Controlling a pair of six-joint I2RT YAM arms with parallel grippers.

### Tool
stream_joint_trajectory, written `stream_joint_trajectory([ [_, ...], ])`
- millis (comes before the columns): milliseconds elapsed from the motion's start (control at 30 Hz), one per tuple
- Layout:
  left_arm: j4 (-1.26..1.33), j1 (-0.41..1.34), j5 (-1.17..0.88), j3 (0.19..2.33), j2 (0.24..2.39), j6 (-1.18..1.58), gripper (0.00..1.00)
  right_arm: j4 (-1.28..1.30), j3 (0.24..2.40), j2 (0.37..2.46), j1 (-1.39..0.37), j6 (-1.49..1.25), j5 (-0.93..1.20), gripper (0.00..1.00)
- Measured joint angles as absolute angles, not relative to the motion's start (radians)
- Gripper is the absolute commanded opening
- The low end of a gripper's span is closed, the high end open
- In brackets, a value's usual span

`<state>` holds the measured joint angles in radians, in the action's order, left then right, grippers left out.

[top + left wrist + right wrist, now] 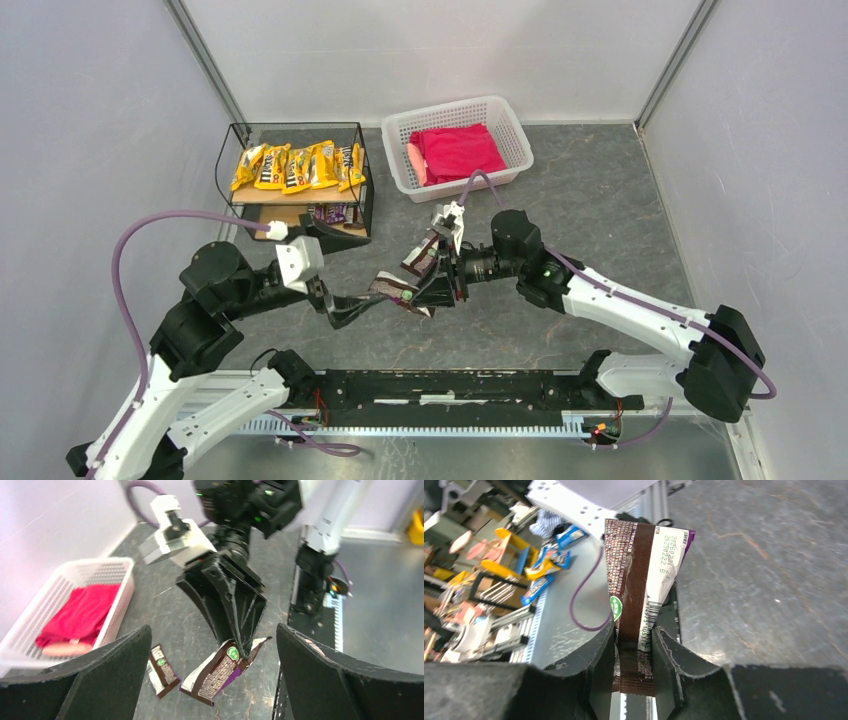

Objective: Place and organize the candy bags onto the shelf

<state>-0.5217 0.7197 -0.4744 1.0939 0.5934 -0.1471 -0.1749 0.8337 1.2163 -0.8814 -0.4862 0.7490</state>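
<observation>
Right gripper (634, 645) clamps brown candy bag (639, 575) above table (600, 200) centre.
I read the left gripper (212, 630) spread wide beside it; yellow candy bags (298, 166) lie on the shelf (290, 125) top.

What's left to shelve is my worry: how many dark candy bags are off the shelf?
2. One dark candy bag hangs from the right fingers; another lies on the table. More may be hidden.

R claw (633, 642) clamped on candy bag (644, 565), L claw (212, 632) wide open opp.
</observation>
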Motion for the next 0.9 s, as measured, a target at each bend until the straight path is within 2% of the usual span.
stream_joint_trajectory([
  [267, -0.609, 0.72, -0.759, 1.101, 0.662, -0.304, 0.97, -0.2, 0.841, 1.126, -0.855, -0.517, 0.931, 0.35],
  [500, -0.662, 0.72, -0.81, 1.092, 0.675, -0.393, 0.88, -0.272, 0.841, 1.097, -0.831, -0.569, 1.019, 0.33],
  [633, -0.643, 0.72, -0.806, 1.066, 0.655, -0.415, 0.72, -0.306, 0.841, 1.097, -0.83, -0.599, 1.05, 0.33],
  [733, -0.625, 0.72, -0.803, 1.044, 0.652, -0.422, 0.69, -0.324, 0.841, 1.097, -0.83, -0.614, 1.065, 0.33],
  [833, -0.606, 0.72, -0.803, 1.027, 0.652, -0.422, 0.6, -0.34, 0.841, 1.097, -0.83, -0.628, 1.075, 0.33],
  [900, -0.587, 0.72, -0.804, 1.017, 0.652, -0.421, 0.58, -0.347, 0.841, 1.097, -0.83, -0.634, 1.08, 0.33],
])
